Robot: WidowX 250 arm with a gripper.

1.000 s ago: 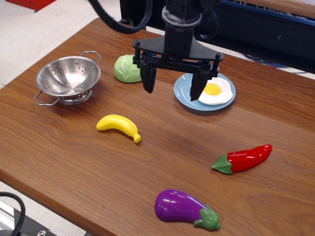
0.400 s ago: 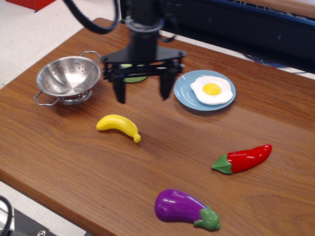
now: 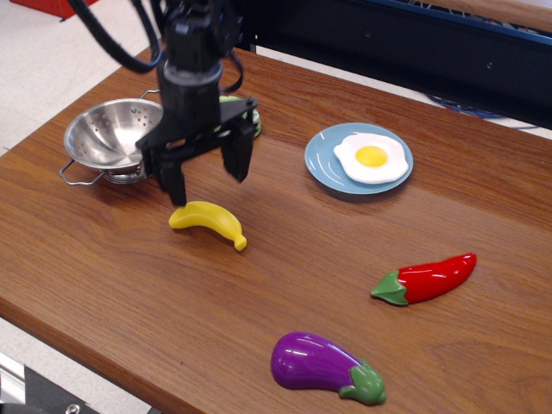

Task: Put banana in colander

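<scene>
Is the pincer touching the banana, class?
Cannot tell. In the single view the open pincer is just above the banana; its left fingertip overlaps the banana's upper edge, so neither gap nor contact shows plainly.

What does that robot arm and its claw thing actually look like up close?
The arm is matte black all over, a round column ending in a flat crossbar. The gripper has two short, blunt black fingers hanging from that bar. Thick black cables loop beside it. No markings are visible.

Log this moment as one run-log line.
claw: open, above banana | curved yellow plastic banana: on table, ungrasped | perforated steel colander: empty | phase: approach
</scene>
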